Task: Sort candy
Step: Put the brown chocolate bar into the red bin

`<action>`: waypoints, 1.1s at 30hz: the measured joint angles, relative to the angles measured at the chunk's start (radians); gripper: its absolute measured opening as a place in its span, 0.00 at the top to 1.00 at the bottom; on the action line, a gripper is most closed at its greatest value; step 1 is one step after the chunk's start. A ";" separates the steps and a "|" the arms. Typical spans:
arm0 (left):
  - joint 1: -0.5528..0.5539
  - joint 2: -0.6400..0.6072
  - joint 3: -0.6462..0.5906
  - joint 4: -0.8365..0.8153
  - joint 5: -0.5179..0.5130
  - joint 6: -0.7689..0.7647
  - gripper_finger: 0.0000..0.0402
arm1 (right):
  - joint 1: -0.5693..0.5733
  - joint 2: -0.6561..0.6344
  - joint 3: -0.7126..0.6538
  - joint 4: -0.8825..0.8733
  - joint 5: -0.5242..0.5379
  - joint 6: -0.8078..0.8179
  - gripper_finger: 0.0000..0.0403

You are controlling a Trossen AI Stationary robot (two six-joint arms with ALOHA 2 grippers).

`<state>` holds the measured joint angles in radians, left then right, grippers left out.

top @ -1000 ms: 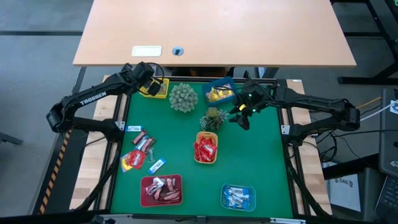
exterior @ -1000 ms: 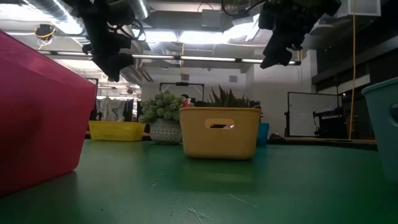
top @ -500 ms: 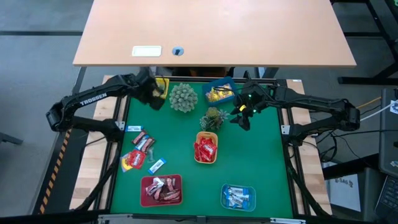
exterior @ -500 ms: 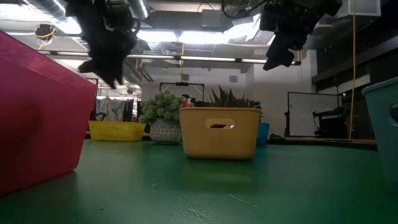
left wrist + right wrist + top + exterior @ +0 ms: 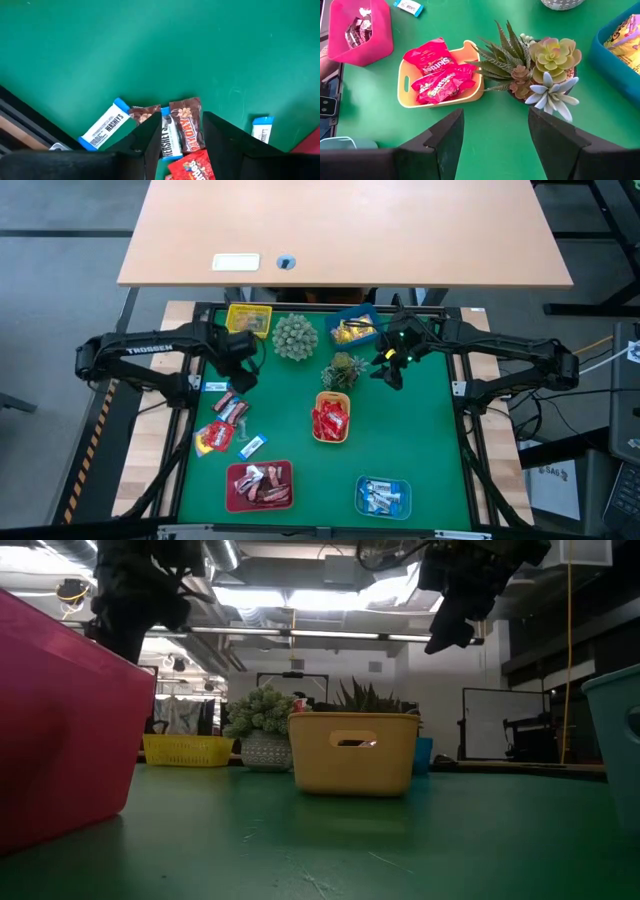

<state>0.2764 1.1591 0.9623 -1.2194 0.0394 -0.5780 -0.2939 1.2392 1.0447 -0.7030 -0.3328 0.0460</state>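
Candy in loose wrapped bars (image 5: 228, 423) lies below the left gripper (image 5: 243, 373), its fingers apart, holding nothing; right gripper (image 5: 391, 372) likewise spread, empty, beside the spiky potted succulent (image 5: 343, 370).

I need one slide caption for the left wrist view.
Open left hand above loose candy on the green table.

Matt green felt-like table cover (image 5: 420, 440), glossy crinkled candy wrappers (image 5: 186, 131), smooth plastic yellow tray (image 5: 406, 90), pale wood-look desk (image 5: 340, 230).
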 joint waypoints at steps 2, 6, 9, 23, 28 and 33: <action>-0.030 0.000 0.000 0.000 -0.011 -0.020 0.66 | 0.000 0.000 0.000 -0.007 0.000 0.000 0.45; -0.076 0.000 0.000 0.000 -0.022 -0.062 0.62 | 0.000 0.000 0.000 -0.007 0.000 0.000 0.45; -0.107 0.000 -0.009 0.003 -0.024 -0.070 0.60 | 0.000 0.000 0.000 -0.007 0.000 0.000 0.45; -0.162 0.000 -0.200 0.040 -0.024 -0.078 0.58 | 0.000 0.000 0.000 -0.006 0.000 0.000 0.45; -0.162 0.000 -0.258 0.082 -0.025 -0.126 0.58 | 0.000 0.000 0.000 -0.005 0.000 0.000 0.45; -0.162 0.000 -0.319 0.149 -0.025 -0.177 0.58 | 0.000 0.000 0.000 -0.003 0.000 0.000 0.45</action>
<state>0.1146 1.1595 0.6431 -1.0705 0.0147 -0.7553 -0.2939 1.2396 1.0443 -0.7063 -0.3328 0.0463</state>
